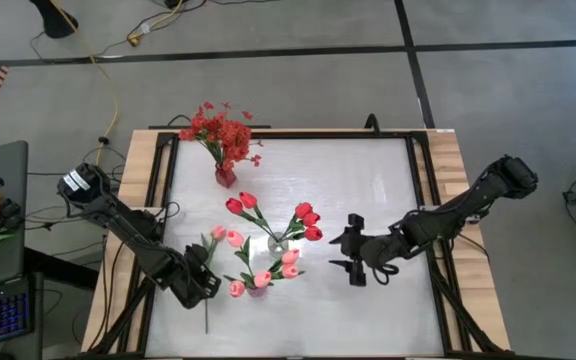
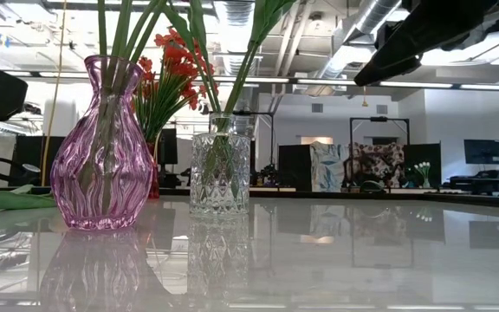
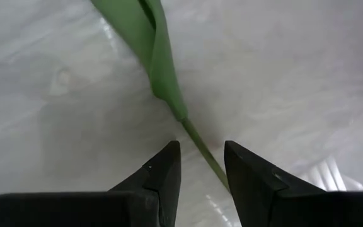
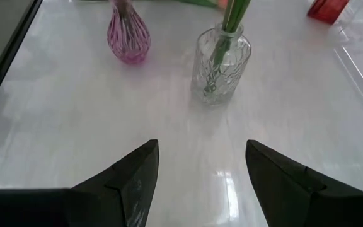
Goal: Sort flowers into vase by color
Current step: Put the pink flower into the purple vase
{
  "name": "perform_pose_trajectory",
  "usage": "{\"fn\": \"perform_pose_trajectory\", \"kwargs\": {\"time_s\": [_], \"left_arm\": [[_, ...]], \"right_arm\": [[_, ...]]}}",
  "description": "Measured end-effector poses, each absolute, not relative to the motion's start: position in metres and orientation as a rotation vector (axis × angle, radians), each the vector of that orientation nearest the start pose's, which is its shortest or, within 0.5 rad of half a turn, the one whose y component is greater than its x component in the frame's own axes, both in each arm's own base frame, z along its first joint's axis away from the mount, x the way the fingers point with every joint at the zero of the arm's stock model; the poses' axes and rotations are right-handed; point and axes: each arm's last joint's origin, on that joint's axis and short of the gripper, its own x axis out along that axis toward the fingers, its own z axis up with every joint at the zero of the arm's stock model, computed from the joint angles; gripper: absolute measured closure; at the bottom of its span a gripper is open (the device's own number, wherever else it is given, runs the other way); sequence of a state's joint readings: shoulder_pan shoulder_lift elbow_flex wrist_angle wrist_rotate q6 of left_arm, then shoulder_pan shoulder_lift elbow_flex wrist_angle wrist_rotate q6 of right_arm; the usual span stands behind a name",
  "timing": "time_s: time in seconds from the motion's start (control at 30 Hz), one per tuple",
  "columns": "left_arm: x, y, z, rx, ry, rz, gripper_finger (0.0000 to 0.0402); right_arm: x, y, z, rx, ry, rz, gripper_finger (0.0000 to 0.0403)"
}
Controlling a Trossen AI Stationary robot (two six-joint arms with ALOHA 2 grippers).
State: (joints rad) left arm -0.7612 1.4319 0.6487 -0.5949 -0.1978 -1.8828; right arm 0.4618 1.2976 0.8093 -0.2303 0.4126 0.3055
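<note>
- We see the left gripper (image 1: 205,283) low over the near-left part of the white table (image 1: 368,300), its arm reaching in from the left edge.
- Its fingers (image 3: 162,173) stand slightly apart, straddling the green stem (image 3: 201,150) of a pink tulip (image 1: 217,233) lying flat on the table; we cannot tell whether they touch the stem.
- The right gripper (image 1: 353,262) hovers right of centre with its jaws well apart and nothing between them, pointing toward the vases.
- The pink vase (image 2: 102,147) holds pink tulips (image 1: 263,278); just beside it the clear vase (image 2: 220,165) holds red tulips (image 1: 308,220). A small red vase (image 1: 225,177) with the red spray (image 1: 220,130) stands well apart, toward the far edge.
- Between the right gripper and the clear vase we note bare table; the near-right quarter is also bare.
- The surface is glossy and mirrors the vases. Beyond it we see an office room with monitors and ceiling ducts.
</note>
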Motion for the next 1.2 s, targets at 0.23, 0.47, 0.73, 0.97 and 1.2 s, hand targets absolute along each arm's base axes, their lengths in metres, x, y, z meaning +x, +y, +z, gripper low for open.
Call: {"fn": "perform_pose_trajectory", "kwargs": {"time_s": [0.23, 0.47, 0.73, 0.97, 1.2], "left_arm": [[0.163, -0.146, 0.140, -0.936, 1.108, 0.726, 0.0290], [0.163, -0.145, 0.140, -0.896, 1.114, 0.701, 0.0304], [0.161, -0.143, 0.139, -0.840, 1.149, 0.700, 0.0395], [0.158, -0.138, 0.146, -0.822, 1.095, 0.695, 0.0401], [0.148, -0.117, 0.174, -0.807, 0.918, 0.727, 0.0401]], "right_arm": [[0.242, 0.107, 0.234, -0.010, 0.648, -0.053, 0.0138], [0.242, 0.107, 0.234, -0.003, 0.639, -0.058, 0.0138], [0.242, 0.107, 0.234, 0.023, 0.638, -0.068, 0.0138], [0.242, 0.108, 0.234, 0.026, 0.639, -0.067, 0.0138], [0.242, 0.107, 0.234, 0.033, 0.639, -0.072, 0.0138]]}}
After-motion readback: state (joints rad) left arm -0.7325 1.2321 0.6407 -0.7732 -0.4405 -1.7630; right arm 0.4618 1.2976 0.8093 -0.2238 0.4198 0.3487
